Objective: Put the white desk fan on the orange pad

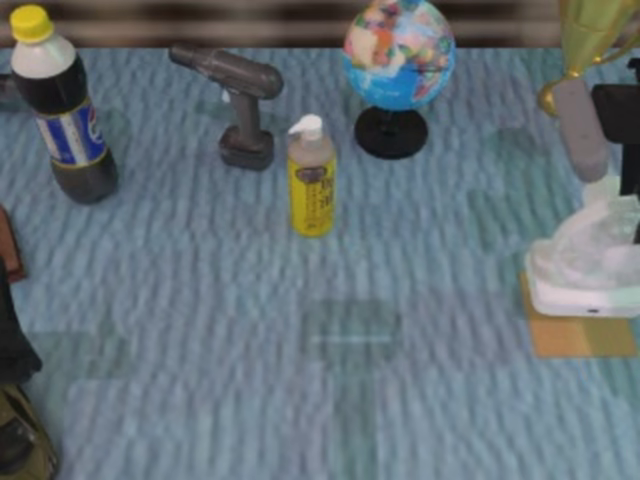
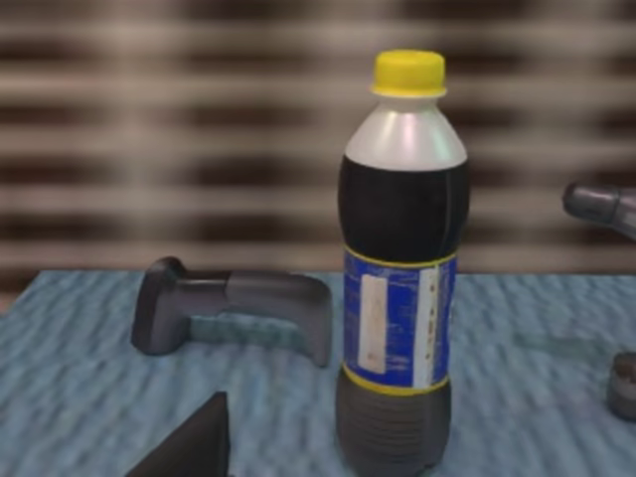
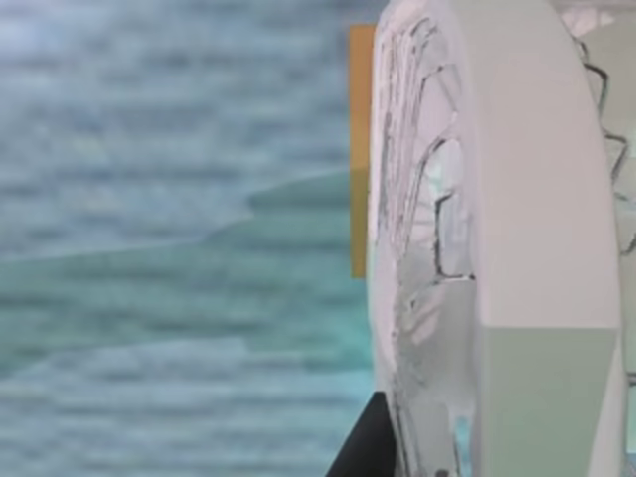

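One arm engaged | white desk fan [image 1: 585, 265] over orange pad [image 1: 580, 335], not yet set down | right gripper [image 1: 612, 190] just above fan, jaws' state cannot be told | left arm parked.

We see soft, even light throughout. Under the cola bottle [image 1: 58, 105] and globe [image 1: 398, 70], shadows are faint. Every view looks slightly blurred.

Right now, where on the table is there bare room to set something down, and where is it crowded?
The widest bare stretch is the table's middle and near edge, below the yellow pump bottle. The far edge is crowded: cola bottle, drill, globe. On the right, the white desk fan hangs over most of the orange pad, right tool above it.
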Robot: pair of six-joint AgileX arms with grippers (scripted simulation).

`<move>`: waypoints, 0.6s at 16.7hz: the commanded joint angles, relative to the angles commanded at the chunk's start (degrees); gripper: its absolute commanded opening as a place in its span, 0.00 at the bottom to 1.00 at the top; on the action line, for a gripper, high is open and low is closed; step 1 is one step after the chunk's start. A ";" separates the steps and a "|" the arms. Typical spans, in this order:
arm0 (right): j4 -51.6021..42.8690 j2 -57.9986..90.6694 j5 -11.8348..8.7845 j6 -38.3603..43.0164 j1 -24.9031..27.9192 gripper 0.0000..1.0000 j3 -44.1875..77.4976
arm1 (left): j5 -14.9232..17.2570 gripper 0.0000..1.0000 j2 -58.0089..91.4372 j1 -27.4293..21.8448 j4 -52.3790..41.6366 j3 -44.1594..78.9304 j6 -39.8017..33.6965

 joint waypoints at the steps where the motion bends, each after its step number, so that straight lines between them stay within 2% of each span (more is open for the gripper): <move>1: 0.44 -0.25 0.35 -1.73 -0.54 0.00 -0.52 | 0.00 1.00 0.00 0.00 0.00 0.00 0.00; 10: 1.80 -0.33 0.66 -3.28 -0.81 0.00 -1.84 | 0.00 1.00 0.00 0.00 0.00 0.00 0.00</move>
